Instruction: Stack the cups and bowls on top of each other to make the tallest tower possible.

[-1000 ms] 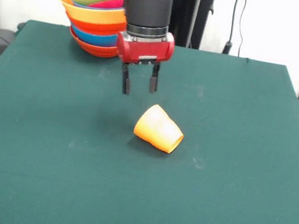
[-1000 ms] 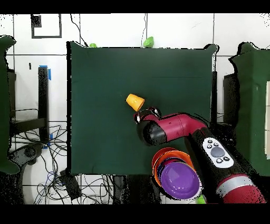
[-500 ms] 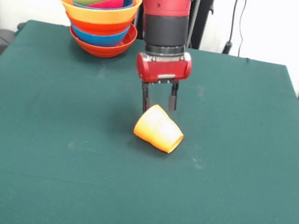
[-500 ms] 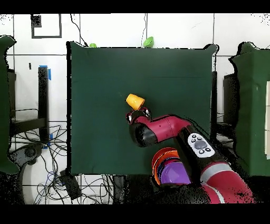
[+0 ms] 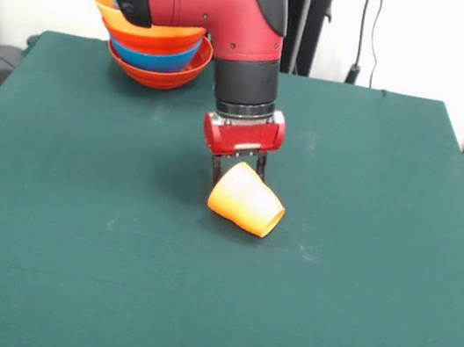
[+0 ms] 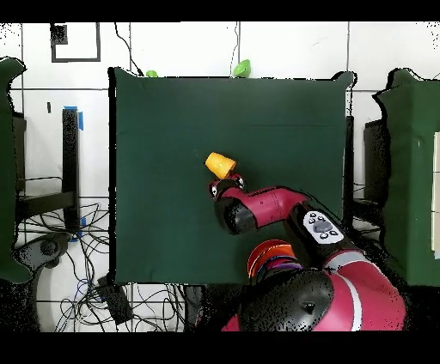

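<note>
1. Small orange tapered plastic cup [image 5: 246, 198]: lay tipped on its side mid-counter [image 5: 356, 283], well apart from the nested tower of glossy plastic bowls [image 5: 156, 52] at the far corner.
2. Gripper [image 5: 237, 169]: spread, fingers straddling the cup's closed end.
3. Risk: smooth taper could squirt free or roll when squeezed; a tilted hold might unsettle the tower.

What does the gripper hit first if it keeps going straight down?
Probably the closed end of the orange cup, lying on its side right under the gripper; if it slips past, the green table. Depth is unclear.
</note>
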